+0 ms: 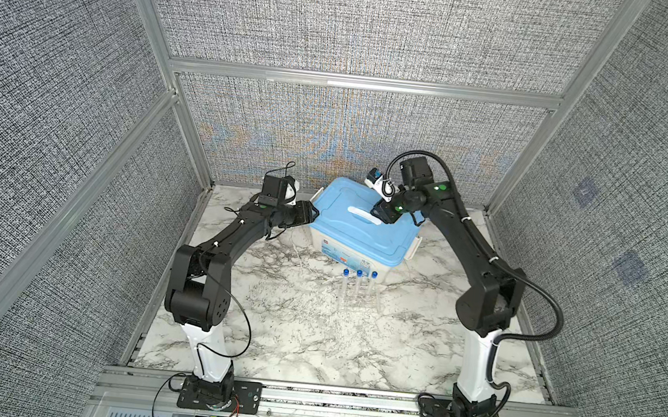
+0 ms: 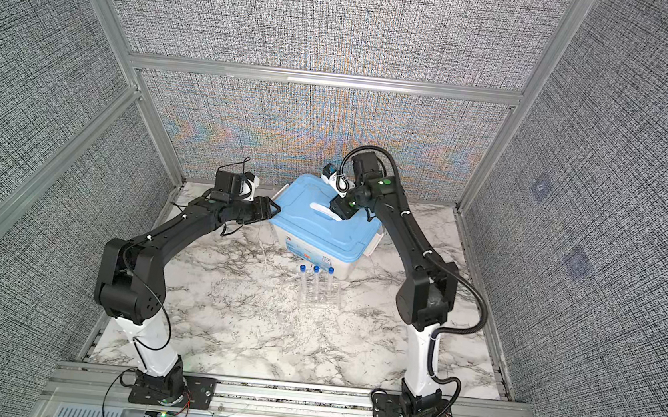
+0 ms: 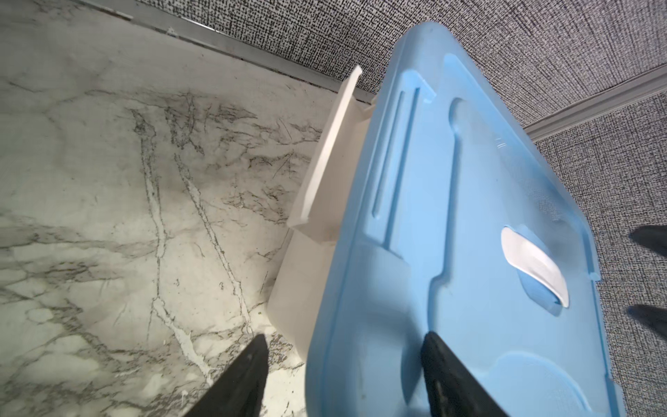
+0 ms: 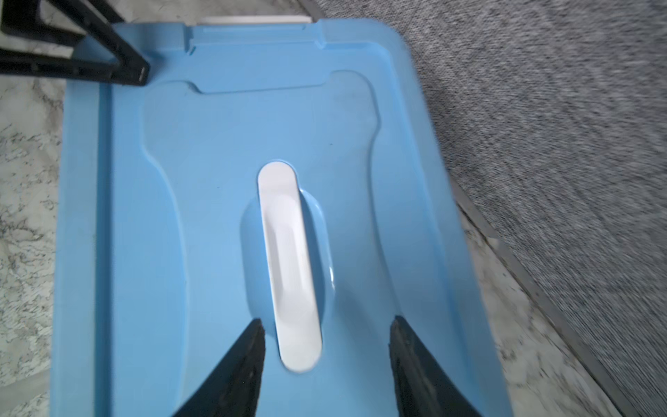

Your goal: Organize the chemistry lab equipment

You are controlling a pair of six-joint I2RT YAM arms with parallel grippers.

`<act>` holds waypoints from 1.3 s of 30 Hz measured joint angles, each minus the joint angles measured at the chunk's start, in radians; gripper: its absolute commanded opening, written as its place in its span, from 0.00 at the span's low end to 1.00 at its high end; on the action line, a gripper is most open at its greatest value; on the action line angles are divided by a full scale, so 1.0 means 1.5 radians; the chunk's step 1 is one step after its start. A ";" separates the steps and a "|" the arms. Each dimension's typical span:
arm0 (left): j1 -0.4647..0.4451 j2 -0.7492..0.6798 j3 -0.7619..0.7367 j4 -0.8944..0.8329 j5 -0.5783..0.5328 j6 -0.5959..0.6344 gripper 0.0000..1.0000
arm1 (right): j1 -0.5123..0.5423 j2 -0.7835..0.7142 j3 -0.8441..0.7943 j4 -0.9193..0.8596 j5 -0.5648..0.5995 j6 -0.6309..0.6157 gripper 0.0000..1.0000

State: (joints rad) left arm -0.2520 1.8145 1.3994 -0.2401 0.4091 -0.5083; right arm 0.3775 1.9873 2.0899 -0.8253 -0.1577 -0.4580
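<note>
Three slim clear blue-capped tubes (image 1: pixel 357 285) (image 2: pixel 315 278) stand upright in a clear rack (image 1: pixel 358 303) (image 2: pixel 321 299) on the marble table, just in front of the tub. My left gripper (image 1: pixel 312 212) (image 2: pixel 274 208) (image 3: pixel 344 337) is open. Its fingers straddle the left corner of the light-blue lid (image 1: pixel 363 233) (image 3: pixel 451 198) (image 4: pixel 202 216). My right gripper (image 1: pixel 382 215) (image 2: pixel 340 211) (image 4: pixel 326 320) hovers open over the lid. The near end of the lid's white handle (image 1: pixel 363 214) (image 4: pixel 288 267) lies between its fingers, touching neither.
The lid sits on a large white tub (image 1: pixel 354 261) (image 3: pixel 299 289) at the back middle, near the rear wall. White latch flaps (image 3: pixel 332 151) (image 1: pixel 414 246) stick out at its left and right ends. Fabric walls close in three sides.
</note>
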 measured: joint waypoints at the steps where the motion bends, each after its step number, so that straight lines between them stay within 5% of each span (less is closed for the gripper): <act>1: 0.000 -0.012 -0.019 0.014 -0.003 -0.012 0.66 | -0.004 -0.034 -0.029 0.018 0.028 0.028 0.73; 7: 0.000 -0.065 -0.109 0.080 -0.011 -0.075 0.65 | -0.083 -0.226 -0.256 0.106 0.100 0.260 0.76; 14: -0.001 -0.071 -0.127 0.111 0.019 -0.113 0.65 | -0.184 -0.340 -0.467 0.154 -0.028 0.485 0.76; 26: -0.006 -0.057 -0.130 0.137 0.059 -0.158 0.63 | -0.219 -0.272 -0.528 0.256 -0.271 0.634 0.86; 39: -0.044 -0.095 -0.183 0.178 0.046 -0.226 0.59 | -0.235 -0.206 -0.558 0.331 -0.358 0.683 0.80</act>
State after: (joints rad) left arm -0.3183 1.6718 1.1252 0.0269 0.4778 -0.8478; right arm 0.0254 1.6779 1.2526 -0.3290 -0.6949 0.5659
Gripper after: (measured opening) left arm 0.588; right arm 0.837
